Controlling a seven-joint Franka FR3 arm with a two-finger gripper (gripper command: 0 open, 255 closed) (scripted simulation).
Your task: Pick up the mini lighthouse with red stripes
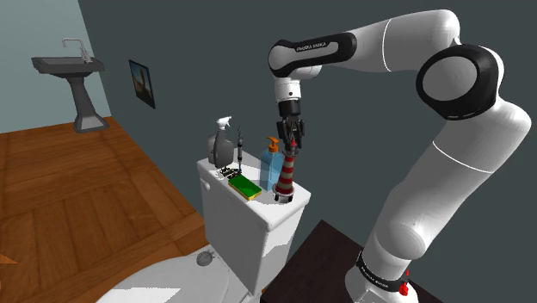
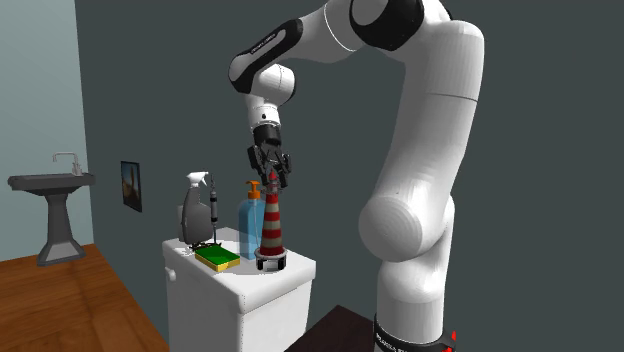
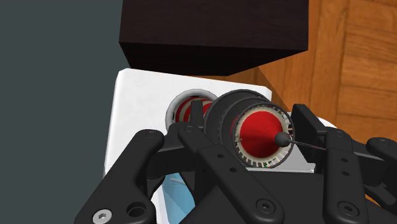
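We count one white arm (image 1: 465,155), one toilet with its white tank (image 1: 249,237), one pedestal sink (image 1: 69,67) and one small framed picture (image 1: 143,83) on the dark wall. On the tank lid we count five things: one grey spray bottle (image 1: 219,142), one blue pump bottle (image 1: 272,168) with an orange pump, one mini lighthouse (image 1: 287,178) in red and white stripes, one green and yellow sponge (image 1: 246,186) and one slim black rod (image 1: 240,148) standing upright.

The lighthouse stands upright at the end of the lid nearest the dark stand (image 1: 323,254), its black base on the lid. The pump bottle is just beside it, on the shoulder view's left. The sponge lies flat in front of the bottle, and the spray bottle and rod stand farther along, toward the sink.

The tool (image 1: 292,146) hangs straight above the lighthouse. In the wrist view its fingers (image 3: 202,137) are drawn in on either side of the red dome and dark ring at the top, clasping it
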